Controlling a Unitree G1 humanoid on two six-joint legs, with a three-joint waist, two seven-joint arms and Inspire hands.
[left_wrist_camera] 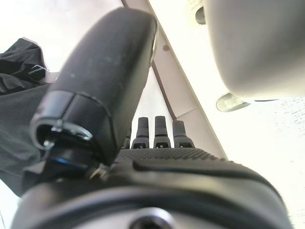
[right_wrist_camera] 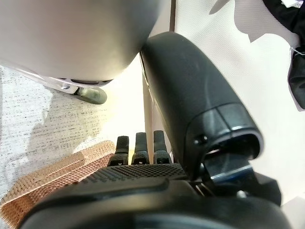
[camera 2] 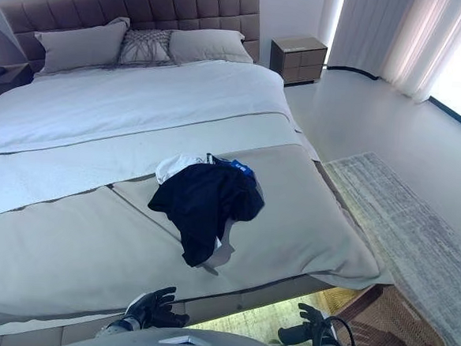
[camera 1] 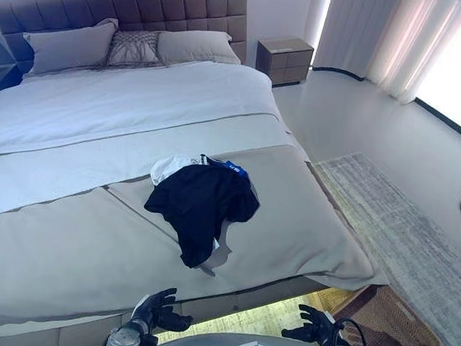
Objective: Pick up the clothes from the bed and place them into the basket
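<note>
A pile of clothes lies on the grey cover near the foot of the bed (camera 1: 67, 241): a black garment (camera 1: 201, 203) over a white one (camera 1: 167, 167), with a bit of blue (camera 1: 235, 168) at the far side. The black garment also shows in the left wrist view (left_wrist_camera: 19, 95) and the right wrist view (right_wrist_camera: 298, 81). A brown woven basket (camera 1: 390, 323) stands on the floor at the bed's near right corner. My left hand (camera 1: 154, 310) and right hand (camera 1: 315, 328) hang low before the bed's foot, both open and empty, fingers straight.
Pillows (camera 1: 69, 44) lie at the padded headboard. A nightstand (camera 1: 284, 59) stands at the far right of the bed. A grey rug (camera 1: 416, 233) covers the floor to the right, with curtains (camera 1: 382, 37) beyond. The basket shows in the right wrist view (right_wrist_camera: 47, 176).
</note>
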